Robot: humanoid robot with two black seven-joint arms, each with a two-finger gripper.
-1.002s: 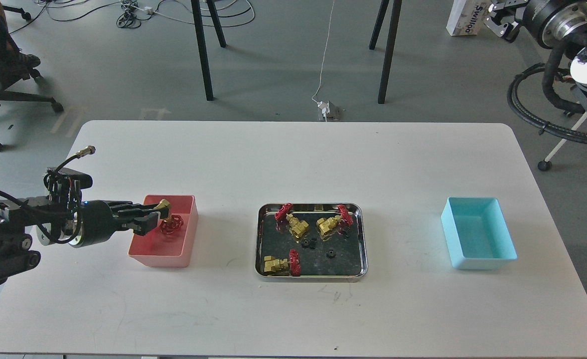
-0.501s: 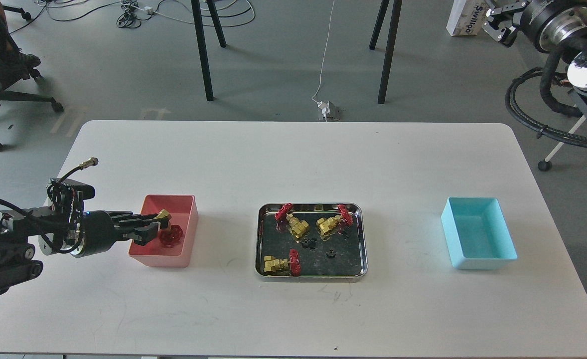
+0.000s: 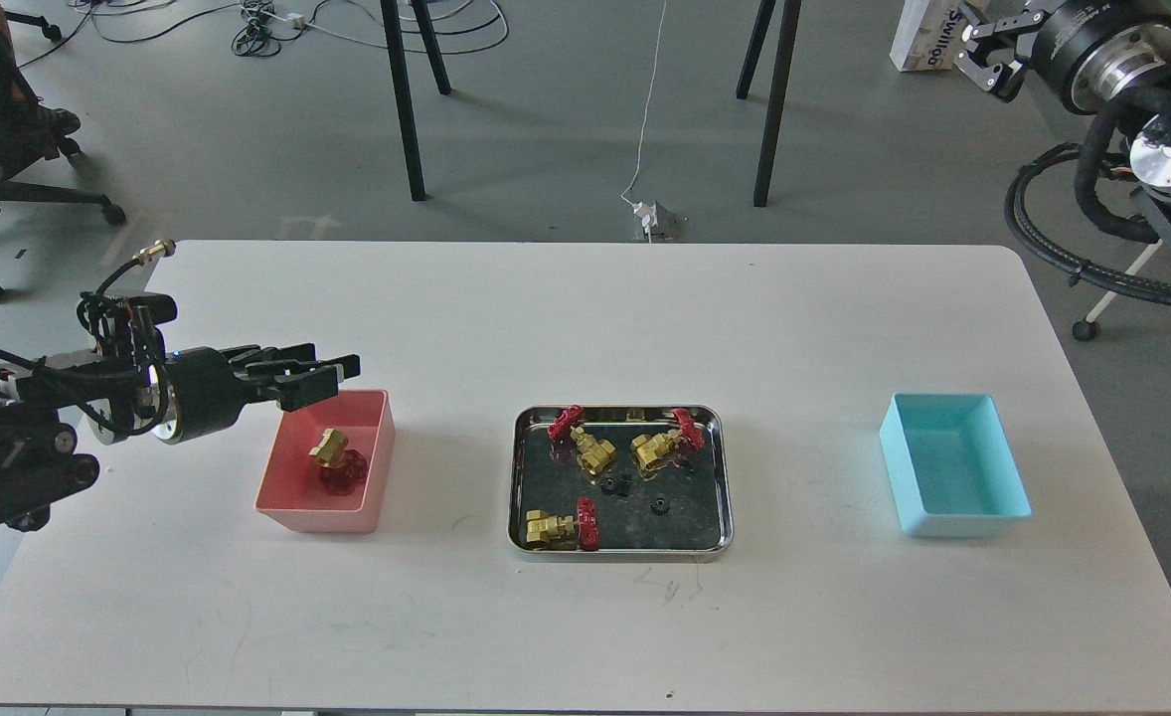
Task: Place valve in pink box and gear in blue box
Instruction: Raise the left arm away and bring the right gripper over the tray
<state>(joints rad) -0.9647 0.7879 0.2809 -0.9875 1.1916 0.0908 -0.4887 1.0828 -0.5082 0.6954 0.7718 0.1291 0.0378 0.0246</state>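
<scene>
**Valve lying in the pink box, our left jaws parted above it**

We are reaching in from the left edge of the frame with our left arm stretched almost level, its left gripper (image 3: 332, 373) pointing toward the centre and hovering just above the far-left rim of the pink box (image 3: 372, 467). Its jaws are standing apart with nothing between them. The valve (image 3: 335, 459) is lying inside the pink box, brass body toward the top of the frame and red handwheel toward the bottom, clear of our fingers.

Our right arm is hanging in the upper right corner, off the surface (image 3: 585, 318); the right gripper (image 3: 978, 50) is pointing left, and its jaws are standing wide open.

In the middle of the frame the steel tray (image 3: 720, 477) is holding three more valves and a few black gears, one gear (image 3: 660, 505) sitting near its centre. The blue box (image 3: 1003, 512) is sitting at right, well apart from the tray.
</scene>
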